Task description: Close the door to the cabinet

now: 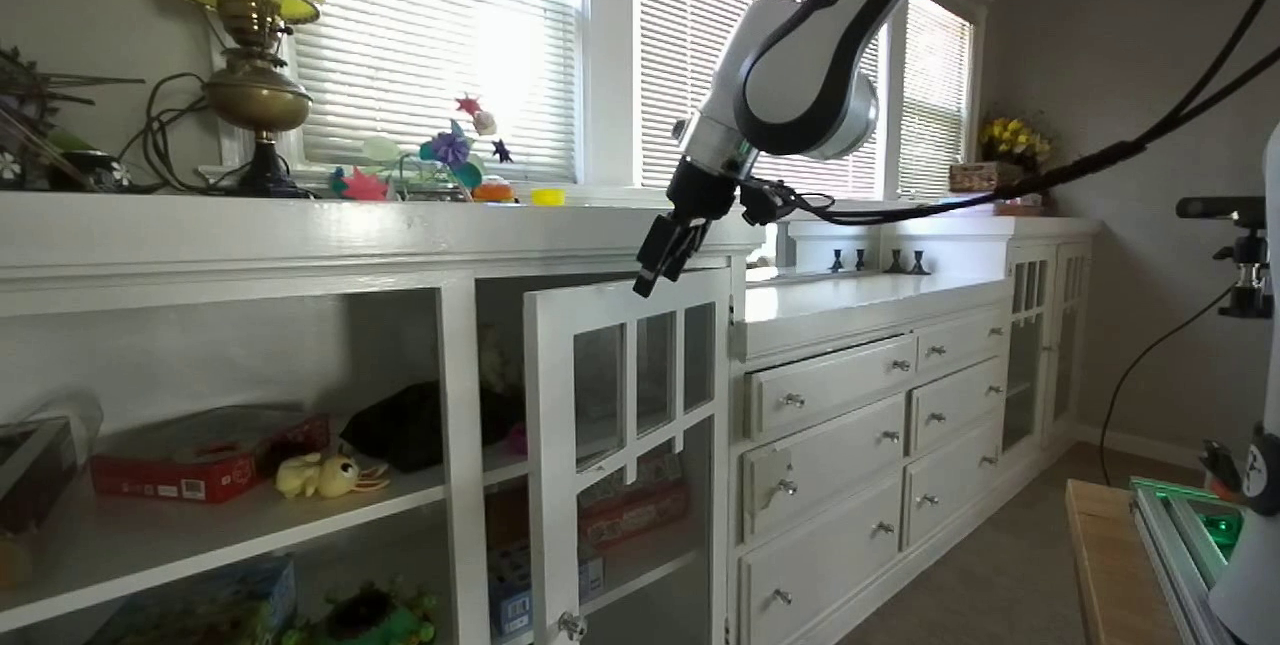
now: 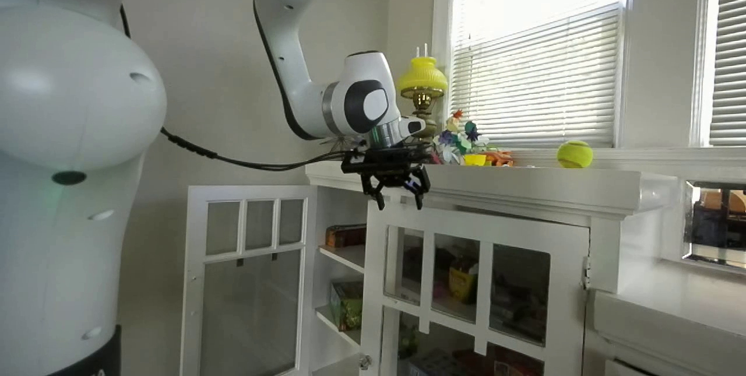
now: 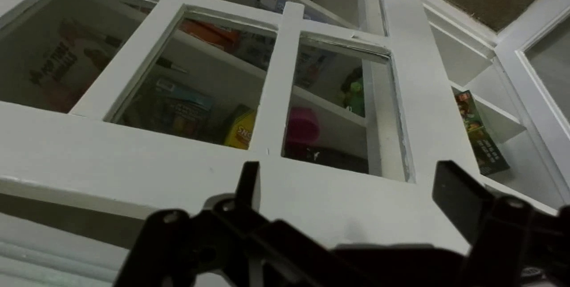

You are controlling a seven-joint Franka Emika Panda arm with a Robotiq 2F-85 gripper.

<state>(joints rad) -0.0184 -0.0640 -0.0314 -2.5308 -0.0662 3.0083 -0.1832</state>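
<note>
We're likely at the push step: gripper (image 2: pixel 400 203) spread apart and empty by the top of the ajar door (image 1: pixel 645 447) on the cabinet (image 1: pixel 462 445), so next we should press that door inward.

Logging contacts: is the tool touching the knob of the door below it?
Apart. Both exterior views show the tool near the top of the door, the knob well below, with a stretch of door between.
</note>
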